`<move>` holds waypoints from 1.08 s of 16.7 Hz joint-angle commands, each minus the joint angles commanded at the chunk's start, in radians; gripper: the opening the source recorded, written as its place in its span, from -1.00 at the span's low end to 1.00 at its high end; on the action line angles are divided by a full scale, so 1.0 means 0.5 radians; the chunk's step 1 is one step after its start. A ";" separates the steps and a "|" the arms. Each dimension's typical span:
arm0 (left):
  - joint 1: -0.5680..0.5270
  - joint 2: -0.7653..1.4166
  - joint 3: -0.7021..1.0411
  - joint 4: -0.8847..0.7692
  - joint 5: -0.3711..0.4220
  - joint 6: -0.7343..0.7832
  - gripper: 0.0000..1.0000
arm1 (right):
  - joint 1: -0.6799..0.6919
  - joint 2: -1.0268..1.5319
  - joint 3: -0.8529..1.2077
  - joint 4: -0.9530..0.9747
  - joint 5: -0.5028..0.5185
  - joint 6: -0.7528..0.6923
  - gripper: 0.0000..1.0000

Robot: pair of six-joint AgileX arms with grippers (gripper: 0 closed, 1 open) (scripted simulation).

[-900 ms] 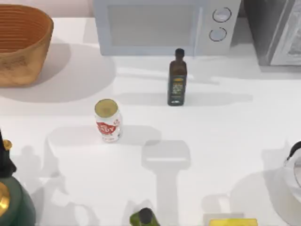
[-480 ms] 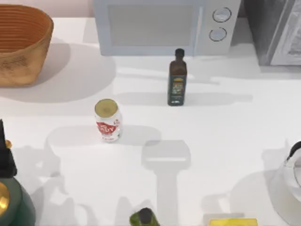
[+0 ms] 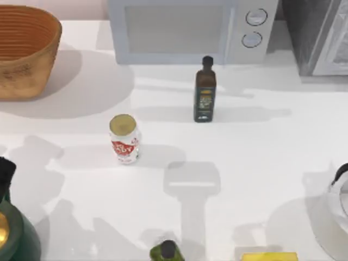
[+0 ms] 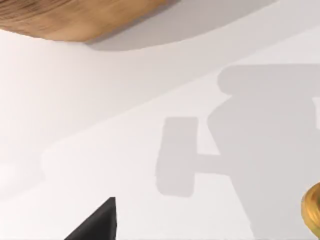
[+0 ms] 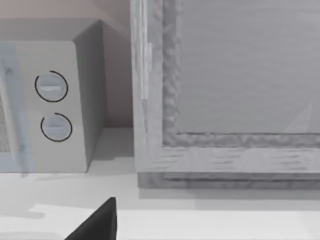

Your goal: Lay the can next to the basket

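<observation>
The can [image 3: 124, 139] stands upright left of the table's middle, white with red print and a pale gold top. The orange-brown wicker basket [image 3: 24, 50] sits at the far left corner, well apart from the can; its lower wall [image 4: 75, 20] fills one edge of the left wrist view. A dark piece of my left arm [image 3: 5, 175] shows at the table's left edge, short of the can. One dark fingertip [image 4: 97, 226] of my left gripper hangs over bare table. A fingertip [image 5: 97, 225] of my right gripper faces the back right corner.
A dark glass bottle [image 3: 205, 89] stands in front of the microwave [image 3: 185, 30]. A grey cabinet [image 3: 321, 38] fills the back right. A green kettle with a gold lid [image 3: 12, 236] sits front left, a green bottle [image 3: 166, 251] and a yellow object [image 3: 269, 255] at the front edge, and a pale vessel [image 3: 340, 201] at the right.
The arm shadows on the left of the table have slid toward the far side and spread. The dark piece at the left edge has shifted. The can and the basket have not moved.
</observation>
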 joint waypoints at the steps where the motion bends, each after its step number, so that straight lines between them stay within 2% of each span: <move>1: 0.021 0.195 0.143 -0.129 -0.009 0.107 1.00 | 0.000 0.000 0.000 0.000 0.000 0.000 1.00; 10: 0.245 1.761 1.471 -1.124 -0.051 0.863 1.00 | 0.000 0.000 0.000 0.000 0.000 0.000 1.00; 14: 0.327 2.180 1.936 -1.343 -0.020 1.028 1.00 | 0.000 0.000 0.000 0.000 0.000 0.000 1.00; 18: 0.363 2.340 2.130 -1.408 0.003 1.083 1.00 | 0.000 0.000 0.000 0.000 0.000 0.000 1.00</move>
